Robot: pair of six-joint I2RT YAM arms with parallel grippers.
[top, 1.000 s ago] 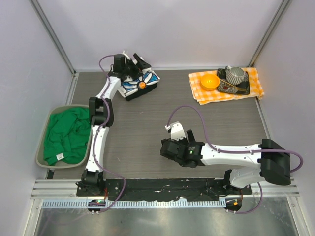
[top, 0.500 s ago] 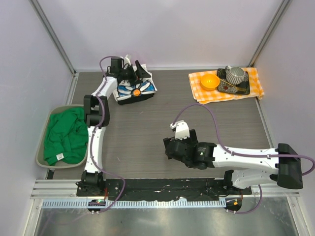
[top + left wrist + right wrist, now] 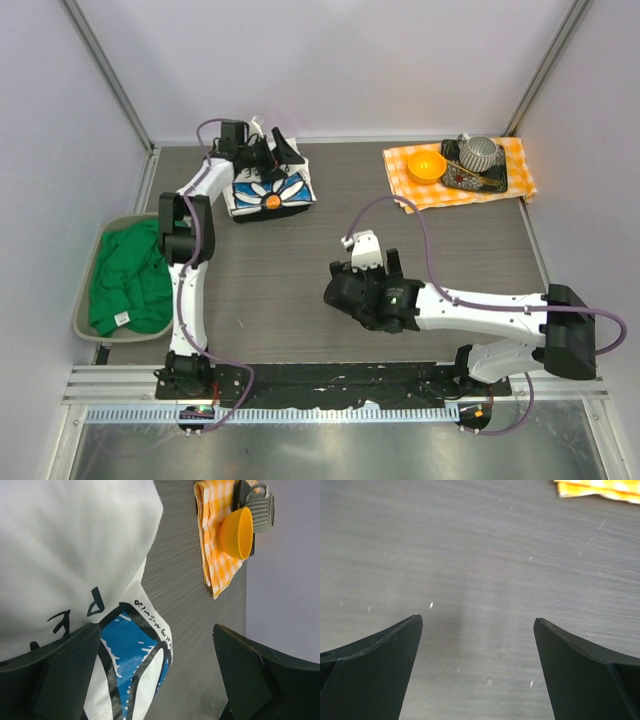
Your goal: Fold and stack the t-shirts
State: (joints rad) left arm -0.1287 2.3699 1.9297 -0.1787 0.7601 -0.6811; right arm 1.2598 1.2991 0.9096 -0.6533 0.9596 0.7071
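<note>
Done: you have the daisy tee [image 3: 268, 190] folded at 11 o'clock, maybe atop a dark one [image 3: 260, 209] | Left to do: green tee [image 3: 130, 280] crumpled in bin [image 3: 82, 300] at 9 | Your left gripper [image 3: 272, 155] spread above the daisy tee | right gripper [image 3: 477, 630] spread, empty

Daisy tee [image 3: 270, 192] folded far left; green tee [image 3: 130, 280] crumpled in bin [image 3: 84, 292].

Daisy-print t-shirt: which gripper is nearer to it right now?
Left. The left gripper is right over the daisy-print t-shirt at the far side, jaws open. The right gripper hangs open over the table mid-way, well apart from it.
</note>
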